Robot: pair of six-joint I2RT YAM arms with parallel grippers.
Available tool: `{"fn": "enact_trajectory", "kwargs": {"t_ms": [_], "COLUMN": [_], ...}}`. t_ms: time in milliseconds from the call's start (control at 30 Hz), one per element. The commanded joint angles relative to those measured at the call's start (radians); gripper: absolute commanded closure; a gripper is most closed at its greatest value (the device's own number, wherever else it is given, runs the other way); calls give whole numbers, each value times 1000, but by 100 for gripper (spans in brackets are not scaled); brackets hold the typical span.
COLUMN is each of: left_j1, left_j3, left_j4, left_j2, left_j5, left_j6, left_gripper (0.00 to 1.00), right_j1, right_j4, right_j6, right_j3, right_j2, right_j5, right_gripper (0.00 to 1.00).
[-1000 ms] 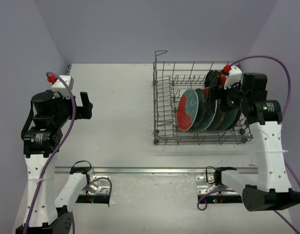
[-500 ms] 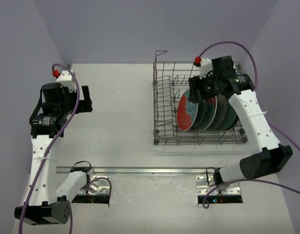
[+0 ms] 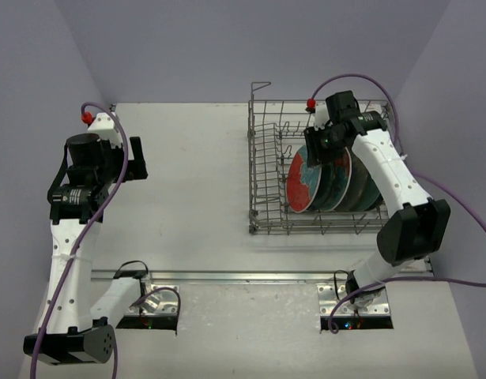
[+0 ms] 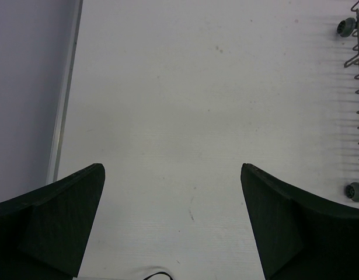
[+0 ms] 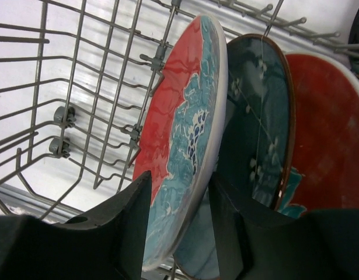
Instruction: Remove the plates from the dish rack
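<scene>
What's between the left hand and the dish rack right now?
Nothing but bare table; the top view shows it between the left hand and the rack.

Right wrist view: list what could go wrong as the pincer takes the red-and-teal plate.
1. The right pincer straddles only the rim of the round red-and-teal patterned ceramic plate; a shallow grip could let it slip.
2. The round dark teal plate stands close behind, so the pincer may knock it.
3. Lifting at a tilt could snag the plate on the grey wire dish rack.
</scene>
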Motion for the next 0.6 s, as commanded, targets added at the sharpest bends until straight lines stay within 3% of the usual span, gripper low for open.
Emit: {"fn": "enact_trajectory", "kwargs": {"t_ms": [0, 167, 567], "left_j1": [10, 10, 10], "left_j3": [-8, -26, -36], "left_j4": [61, 74, 97], "left_j2": [-9, -8, 25], "left_j5": [-32, -42, -61], "left_j6": [-16, -19, -22], "left_gripper": [0, 0, 0], "right_j1": [8, 31, 60], "right_j4": [7, 13, 9], "right_j6": [79, 124, 155], "right_j3": [-7, -42, -47], "right_j2": [40, 65, 61], "right_j5": [34, 56, 134], "right_gripper": [58, 63, 100]}}
